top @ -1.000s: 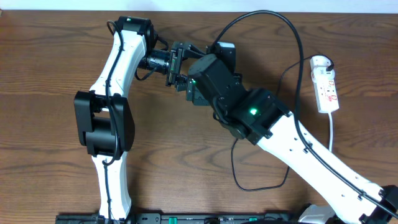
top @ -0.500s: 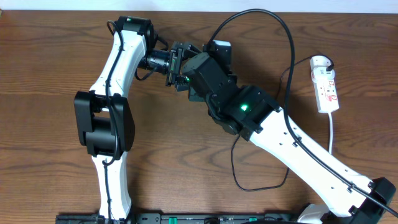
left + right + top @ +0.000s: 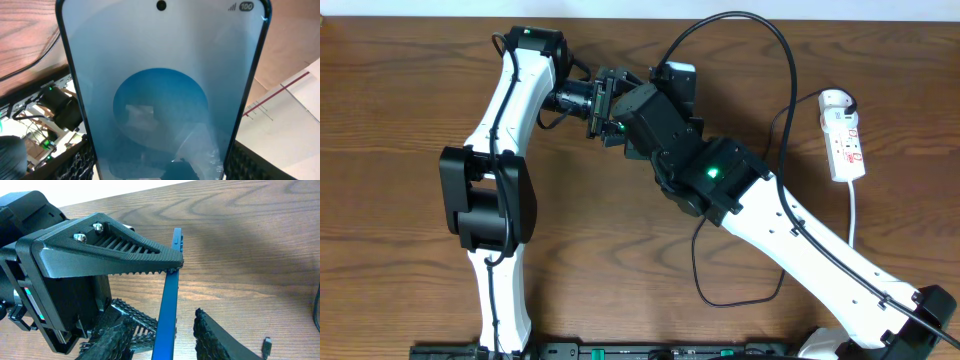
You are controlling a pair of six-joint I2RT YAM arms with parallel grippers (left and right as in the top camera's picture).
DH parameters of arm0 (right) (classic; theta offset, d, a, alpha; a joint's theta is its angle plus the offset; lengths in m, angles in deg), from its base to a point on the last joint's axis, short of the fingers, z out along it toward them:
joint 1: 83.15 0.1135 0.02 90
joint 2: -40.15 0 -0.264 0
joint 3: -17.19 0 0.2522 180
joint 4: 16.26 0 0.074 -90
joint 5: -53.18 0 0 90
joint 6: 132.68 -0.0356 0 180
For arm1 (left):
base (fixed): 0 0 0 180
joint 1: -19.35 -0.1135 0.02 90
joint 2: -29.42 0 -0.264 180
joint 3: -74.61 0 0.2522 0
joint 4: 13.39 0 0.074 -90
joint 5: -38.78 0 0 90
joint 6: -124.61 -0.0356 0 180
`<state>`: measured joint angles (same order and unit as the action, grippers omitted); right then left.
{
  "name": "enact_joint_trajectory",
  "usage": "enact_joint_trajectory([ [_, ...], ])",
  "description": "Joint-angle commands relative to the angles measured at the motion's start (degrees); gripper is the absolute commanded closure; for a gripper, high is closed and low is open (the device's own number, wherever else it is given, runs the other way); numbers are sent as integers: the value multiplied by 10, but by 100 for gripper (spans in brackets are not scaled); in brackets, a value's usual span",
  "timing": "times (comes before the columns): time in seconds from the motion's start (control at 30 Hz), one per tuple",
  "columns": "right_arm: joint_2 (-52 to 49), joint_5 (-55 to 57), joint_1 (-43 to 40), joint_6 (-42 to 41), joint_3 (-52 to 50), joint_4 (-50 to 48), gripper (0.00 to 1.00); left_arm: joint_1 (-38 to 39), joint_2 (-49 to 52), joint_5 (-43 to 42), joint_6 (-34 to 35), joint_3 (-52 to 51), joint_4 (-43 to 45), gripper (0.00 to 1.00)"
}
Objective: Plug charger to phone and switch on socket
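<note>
Left gripper (image 3: 160, 167) is clamping the phone (image 3: 160, 75) across its width, with a black textured finger (image 3: 82, 165) pressing on each long edge near the bottom of the left wrist view. The phone is filling most of that view, its light blue screen facing the camera and showing a darker blue circle, a camera hole at the top and a "100" mark in the corner.

Right gripper (image 3: 165, 325), in the right wrist view, is closing with one finger on each side of the phone, which is showing here as a thin blue edge tilting slightly. A gap is showing on the right side; the left side is too dark to tell whether it is touching. A ribbed finger of the left gripper is touching the phone's edge higher up. The charger (image 3: 267, 343) is appearing as a small black plug tip lying on the table (image 3: 240, 225) at the lower right, apart from the phone.

From overhead, both wrists are meeting at top centre and hiding the phone. The charger's black cable is arching above the right arm (image 3: 800, 235) and looping below it. The socket (image 3: 845, 135) is lying at the right edge, well apart from both grippers.
</note>
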<state>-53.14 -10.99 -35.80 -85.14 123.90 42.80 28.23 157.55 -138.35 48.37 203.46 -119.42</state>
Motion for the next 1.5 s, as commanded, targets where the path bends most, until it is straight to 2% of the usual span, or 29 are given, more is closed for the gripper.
enact_joint_trajectory([
  [0.0,-11,18,11,-3,11,-2,63,-3,-26,-29,14,2,-15,31],
  [0.4,-16,17,11,-4,11,-2,74,-2,-26,-29,14,2,-15,31],
  [0.83,-22,26,11,-4,11,-2,80,-2,-26,-29,14,2,-15,31],
  [1.23,-23,25,11,-4,11,-3,98,-2,-26,-29,14,2,-15,31],
  [1.47,-23,29,8,-24,11,-1,98,-2,-26,-28,13,2,-11,29],
])
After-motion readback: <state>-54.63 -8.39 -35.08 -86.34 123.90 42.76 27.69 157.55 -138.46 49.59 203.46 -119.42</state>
